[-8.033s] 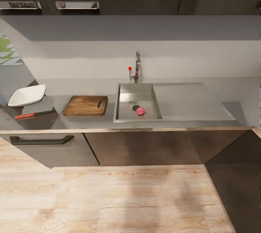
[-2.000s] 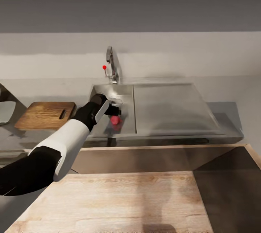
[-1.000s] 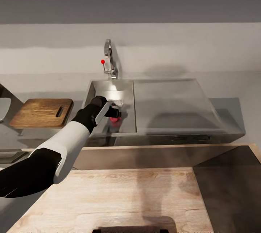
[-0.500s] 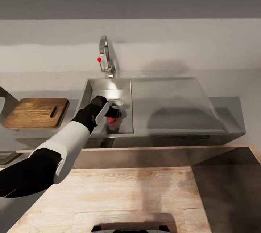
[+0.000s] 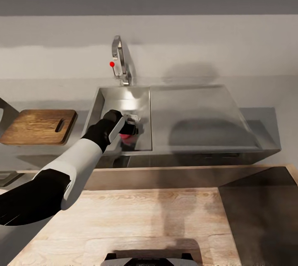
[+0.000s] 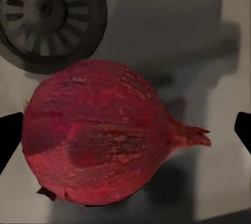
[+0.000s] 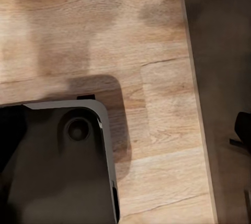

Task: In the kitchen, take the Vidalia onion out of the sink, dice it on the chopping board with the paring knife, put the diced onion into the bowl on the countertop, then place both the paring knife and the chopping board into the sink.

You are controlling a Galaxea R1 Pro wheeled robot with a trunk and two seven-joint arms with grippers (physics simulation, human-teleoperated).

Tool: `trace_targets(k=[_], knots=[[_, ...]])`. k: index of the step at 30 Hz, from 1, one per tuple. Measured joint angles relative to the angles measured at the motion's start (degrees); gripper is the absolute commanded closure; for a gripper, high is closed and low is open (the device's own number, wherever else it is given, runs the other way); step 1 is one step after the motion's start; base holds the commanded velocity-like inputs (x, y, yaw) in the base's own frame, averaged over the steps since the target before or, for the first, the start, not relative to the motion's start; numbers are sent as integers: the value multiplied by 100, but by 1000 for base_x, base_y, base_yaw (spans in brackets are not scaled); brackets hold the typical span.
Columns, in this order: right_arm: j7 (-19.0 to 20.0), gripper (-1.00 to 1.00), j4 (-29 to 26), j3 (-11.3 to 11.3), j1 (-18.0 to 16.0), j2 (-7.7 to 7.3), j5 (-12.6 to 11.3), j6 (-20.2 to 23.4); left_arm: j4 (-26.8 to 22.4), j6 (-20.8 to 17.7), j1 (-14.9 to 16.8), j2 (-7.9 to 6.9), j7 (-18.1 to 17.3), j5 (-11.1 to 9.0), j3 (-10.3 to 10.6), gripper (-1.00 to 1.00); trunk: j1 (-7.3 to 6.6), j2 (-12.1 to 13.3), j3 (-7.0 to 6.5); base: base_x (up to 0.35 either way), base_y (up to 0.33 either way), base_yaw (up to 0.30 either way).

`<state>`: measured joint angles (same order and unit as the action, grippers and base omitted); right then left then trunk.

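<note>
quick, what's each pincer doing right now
Left pincer: open, its fingers on either side of the Vidalia onion in the sink, not yet closed on it.
Right pincer: cannot be told; a dark tip shows above the wooden floor.

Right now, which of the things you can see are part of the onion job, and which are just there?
Part of the job:
Vidalia onion, between the open left hand fingers
sink
chopping board
countertop

Just there:
tap with its red knob
drain
wooden floor
</note>
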<state>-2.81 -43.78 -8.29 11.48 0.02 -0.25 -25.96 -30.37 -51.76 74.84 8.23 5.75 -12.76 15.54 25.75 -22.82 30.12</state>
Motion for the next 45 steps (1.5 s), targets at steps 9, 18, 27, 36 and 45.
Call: trace_targets(k=[9, 18, 27, 36, 45], knots=[[-2, -100, 0, 0, 0, 1, 0, -2, -18, 0, -2, -8, 0, 4, 0, -100, 0, 0, 51, 0, 0, 0], [0, -100, 0, 1, 0, 2, 2, -1, -19, 2, -5, -10, 4, -22, -1, 100, -1, -1, 54, 0, 0, 0], [0, -100, 0, -1, 0, -2, 7, -1, -13, 2, -8, -8, 4, -22, -1, 100, -1, -1, 54, 0, 0, 0], [0, -100, 0, -1, 0, -2, 8, -1, -51, -1, -43, -3, -1, 2, -10, 100, 0, 0, 54, 0, 0, 0], [6, -100, 0, -1, 0, -2, 5, -7, -632, -461, -44, -6, -2, 10, -6, 100, -1, -1, 28, 0, 0, 0]])
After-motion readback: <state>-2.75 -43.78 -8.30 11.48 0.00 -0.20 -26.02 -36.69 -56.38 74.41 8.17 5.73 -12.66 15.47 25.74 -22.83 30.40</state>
